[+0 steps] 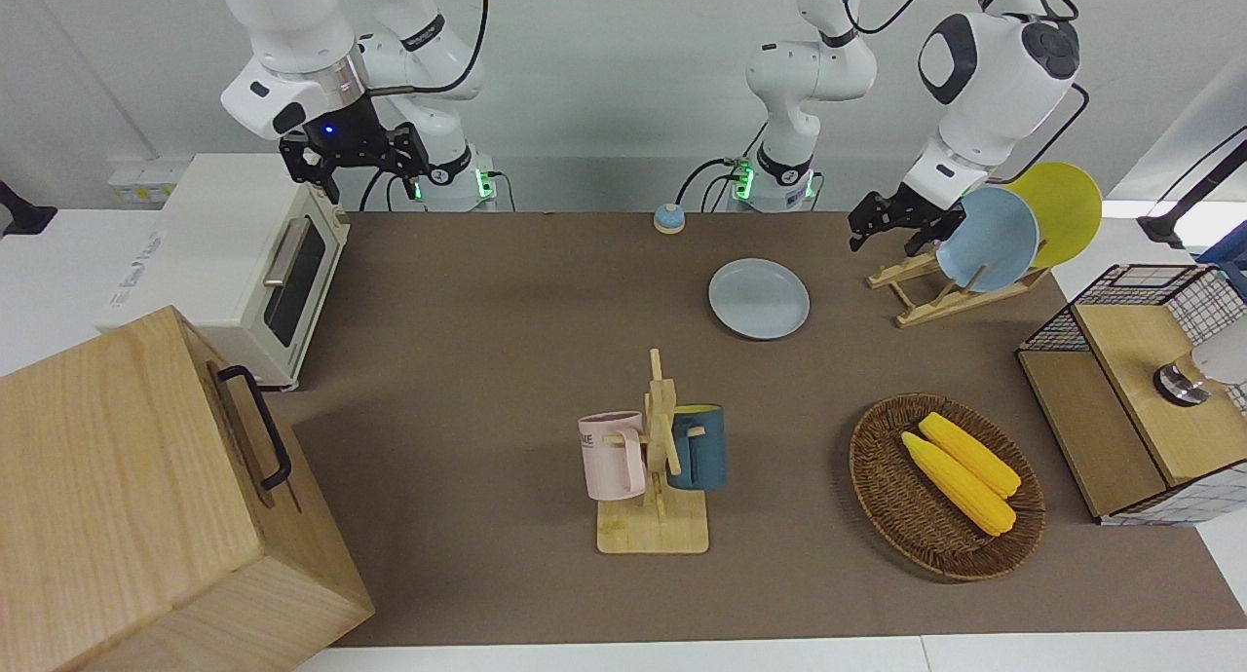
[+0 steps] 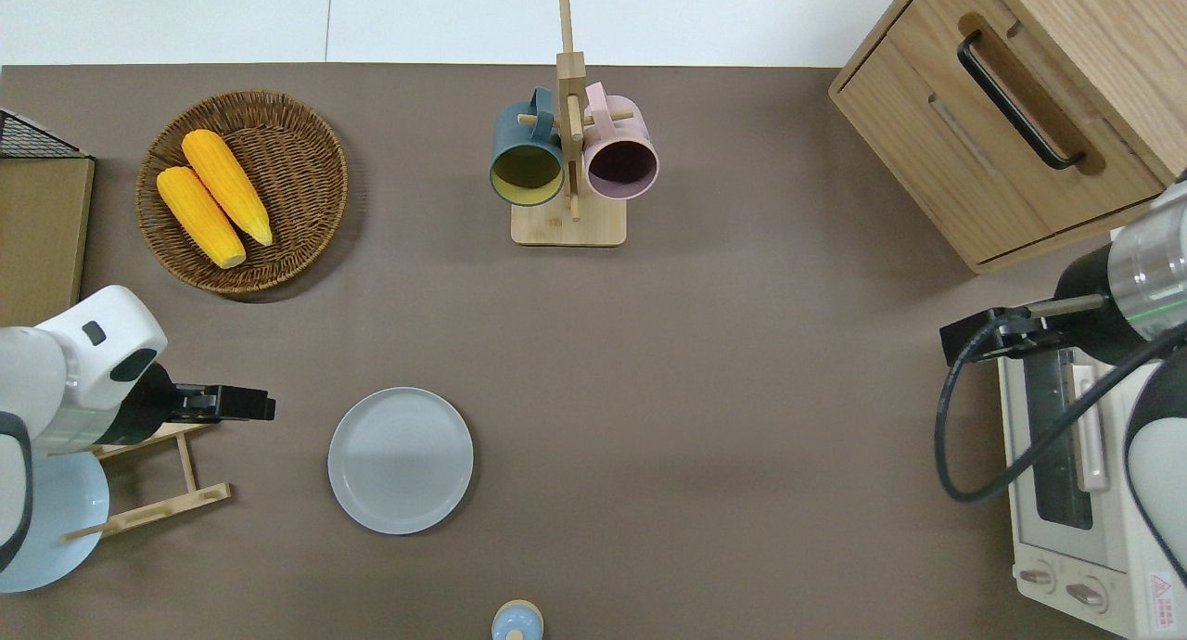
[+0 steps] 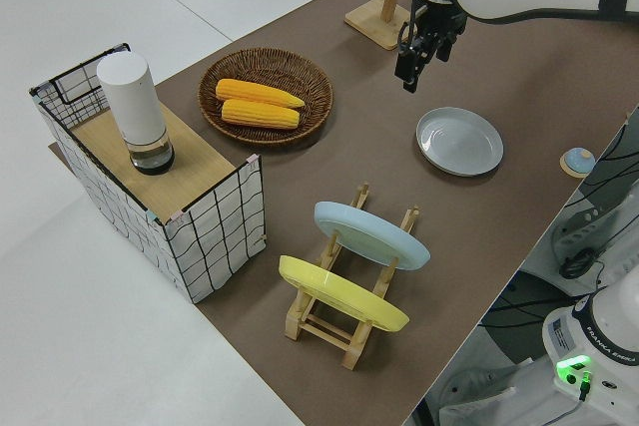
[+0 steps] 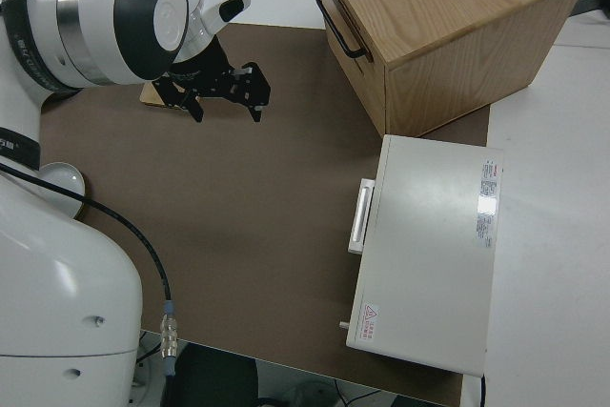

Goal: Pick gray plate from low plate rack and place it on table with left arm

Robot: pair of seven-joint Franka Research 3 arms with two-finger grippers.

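On the brown-matted table (image 1: 487,380), the plain round pale gray plate (image 1: 759,298) already lies flat, out of the low light-wood peg rack (image 1: 940,292) and just beside it toward the right arm's end. So the placing looks basically done. The left arm's black two-finger gripper (image 2: 243,404) hangs over the open mat between the rack and the basket, empty with fingers apart, well clear of the plate.

What's left is probably just backing off cleanly: lift straight up first so the fingers don't clip the rack or the two plates leaning in it, then swing away without passing low over the gray plate.

The rack holds a sky-blue plate (image 1: 989,239) and a yellow plate (image 1: 1064,209), both tilted between the pegs. Farther from the robots, a round dark wicker basket (image 1: 882,487) holds two yellow corn cobs (image 1: 960,470). The wire-mesh crate (image 3: 215,221) at the left arm's end has a wooden shelf with a white cylinder (image 3: 133,112) standing on it. The wooden mug tree (image 1: 661,458) carries a pink mug (image 1: 612,455) and a dark blue mug (image 1: 699,446). The right arm is parked.
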